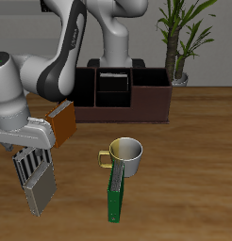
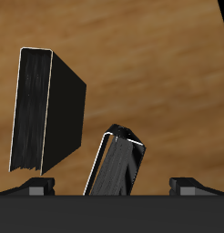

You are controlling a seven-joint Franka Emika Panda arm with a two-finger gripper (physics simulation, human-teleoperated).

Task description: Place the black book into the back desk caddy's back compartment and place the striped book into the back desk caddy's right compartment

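Note:
The striped book point(image 1: 29, 163) stands at the left of the table, light grey with dark stripes. My gripper point(image 1: 35, 149) hangs right over it. In the wrist view the gripper point(image 2: 112, 184) has its fingertips point(image 2: 36, 187) wide apart, and a dark, pale-edged book point(image 2: 114, 164) rises between them, touching neither. The back desk caddy point(image 1: 151, 99) is a dark brown box at the table's back. A black slab with a pale top edge point(image 1: 113, 88), apparently the black book, stands in its middle section.
A speckled grey book point(image 1: 41, 193) lies just in front of the striped one; it also shows in the wrist view point(image 2: 45, 109). An orange-brown book point(image 1: 63, 120) stands beside my arm. A mug point(image 1: 127, 158) and an upright green book point(image 1: 113, 193) stand mid-table. A potted plant point(image 1: 181, 42) stands behind the caddy.

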